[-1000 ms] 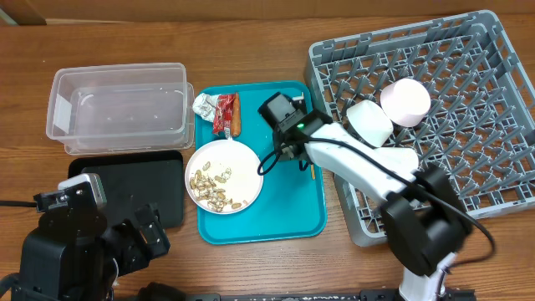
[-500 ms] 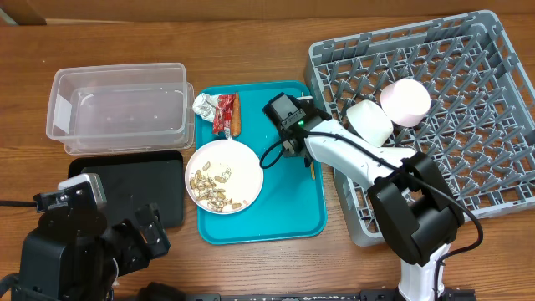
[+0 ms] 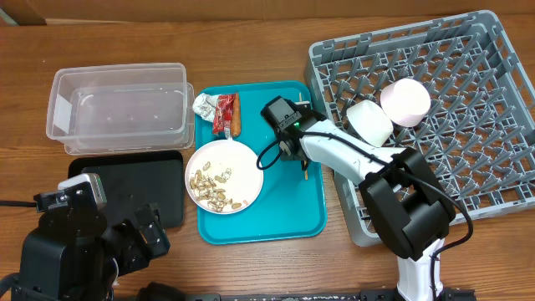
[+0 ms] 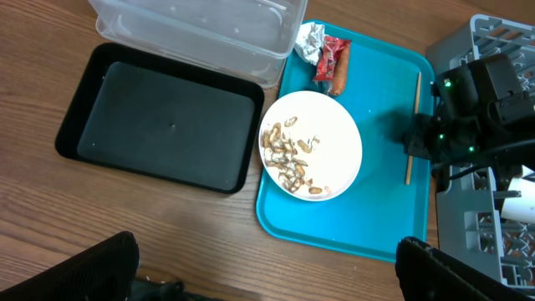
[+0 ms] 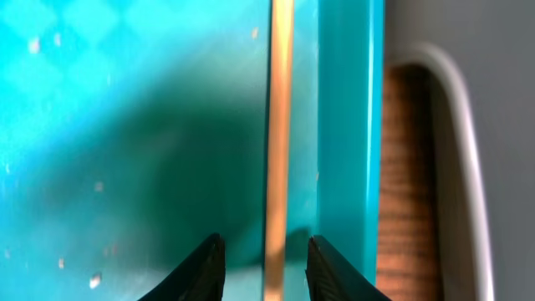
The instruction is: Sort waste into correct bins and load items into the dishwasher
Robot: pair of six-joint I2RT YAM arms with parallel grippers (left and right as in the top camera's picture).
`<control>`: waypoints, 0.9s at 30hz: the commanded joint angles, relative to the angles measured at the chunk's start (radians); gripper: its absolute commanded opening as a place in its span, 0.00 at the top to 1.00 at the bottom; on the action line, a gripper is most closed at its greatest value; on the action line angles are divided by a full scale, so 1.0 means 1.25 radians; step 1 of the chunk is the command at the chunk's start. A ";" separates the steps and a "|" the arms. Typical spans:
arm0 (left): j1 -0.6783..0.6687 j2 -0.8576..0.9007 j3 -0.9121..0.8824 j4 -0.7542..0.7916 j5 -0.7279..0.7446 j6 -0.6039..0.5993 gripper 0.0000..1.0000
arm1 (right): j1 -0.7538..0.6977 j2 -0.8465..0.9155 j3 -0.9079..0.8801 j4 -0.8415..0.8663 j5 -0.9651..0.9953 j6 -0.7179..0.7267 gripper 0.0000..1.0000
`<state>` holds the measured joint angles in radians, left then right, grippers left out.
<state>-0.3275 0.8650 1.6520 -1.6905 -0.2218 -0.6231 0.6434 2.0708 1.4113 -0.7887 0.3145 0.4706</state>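
A thin wooden chopstick [image 5: 280,125] lies along the right rim of the teal tray [image 3: 284,205]. My right gripper [image 5: 264,249] hangs low over it with one finger on each side and a small gap between each pad and the wood. Wide open, my left gripper [image 4: 267,284] hovers high up by the black tray, holding nothing. The white plate [image 3: 242,167] on the tray carries nut shells [image 3: 213,188]. Behind it lie a silvery wrapper [image 3: 206,105], a red wrapper [image 3: 222,111] and a sausage piece [image 3: 236,115].
The clear tub [image 3: 117,109] and the black tray [image 3: 142,188] sit left of the teal tray. The grey dish rack [image 3: 468,150] stands on the right, holding a white cup [image 3: 369,122] and a pink bowl [image 3: 405,101]. The right arm [image 3: 351,159] stretches from the rack's front corner.
The right gripper's fingers have come closer together around the chopstick, and the arm has moved slightly down. The left arm has not moved.
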 commanded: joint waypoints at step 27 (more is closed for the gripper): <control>0.001 -0.001 0.008 0.001 -0.016 -0.010 0.00 | 0.053 -0.205 0.139 -0.092 -0.129 -0.044 0.78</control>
<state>-0.3275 0.8650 1.6520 -1.6909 -0.2218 -0.6231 0.7147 1.8221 1.5780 -0.8986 0.1787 0.4412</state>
